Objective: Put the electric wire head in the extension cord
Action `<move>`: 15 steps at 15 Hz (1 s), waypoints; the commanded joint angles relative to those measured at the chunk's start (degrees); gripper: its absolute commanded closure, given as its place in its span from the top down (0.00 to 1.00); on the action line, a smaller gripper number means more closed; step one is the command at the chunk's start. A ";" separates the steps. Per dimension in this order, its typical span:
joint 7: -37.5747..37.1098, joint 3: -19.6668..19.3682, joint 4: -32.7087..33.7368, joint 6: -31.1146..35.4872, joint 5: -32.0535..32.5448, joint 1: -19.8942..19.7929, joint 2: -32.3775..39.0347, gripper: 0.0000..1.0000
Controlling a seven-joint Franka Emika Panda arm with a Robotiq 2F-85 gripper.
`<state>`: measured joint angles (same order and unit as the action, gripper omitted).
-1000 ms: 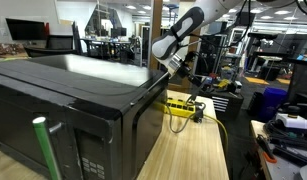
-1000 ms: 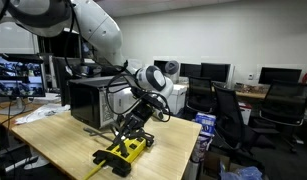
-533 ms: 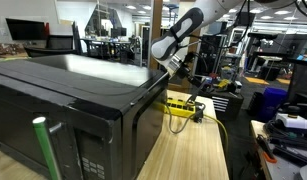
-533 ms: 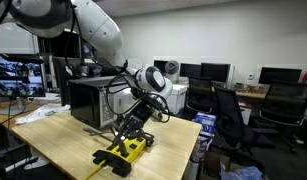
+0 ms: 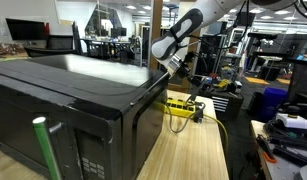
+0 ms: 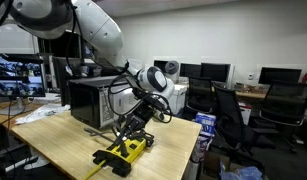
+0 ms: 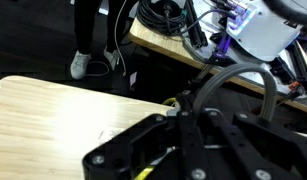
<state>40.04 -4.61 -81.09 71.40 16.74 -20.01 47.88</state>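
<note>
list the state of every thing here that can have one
extension cord: lying flat on the table, near its edge; whether anything is plugged in cannot be told
pincer: lowered right over the extension cord; all but shut
microwave: door shut
office chair: empty

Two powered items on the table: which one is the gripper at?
The narrow yellow extension cord: the gripper hangs right over it. The black microwave, far bigger, stands farther off.
</note>
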 commanded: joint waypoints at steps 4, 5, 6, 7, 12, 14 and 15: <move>3.65 1.26 3.34 2.71 -2.56 -2.36 2.51 0.01; 4.62 1.44 2.95 2.91 -2.87 -2.24 2.44 0.01; 5.08 1.41 2.83 2.95 -2.87 -2.03 2.45 0.01; 5.43 1.52 2.60 3.30 -2.98 -1.88 2.43 0.01; 4.45 1.21 3.09 4.04 -2.25 -0.90 3.05 0.01; 3.72 1.02 3.10 4.69 -2.05 -0.61 3.25 0.01; 3.27 0.90 2.99 5.17 -1.86 -0.47 3.32 0.01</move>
<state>44.93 -3.86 -78.87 71.71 15.81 -20.66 48.69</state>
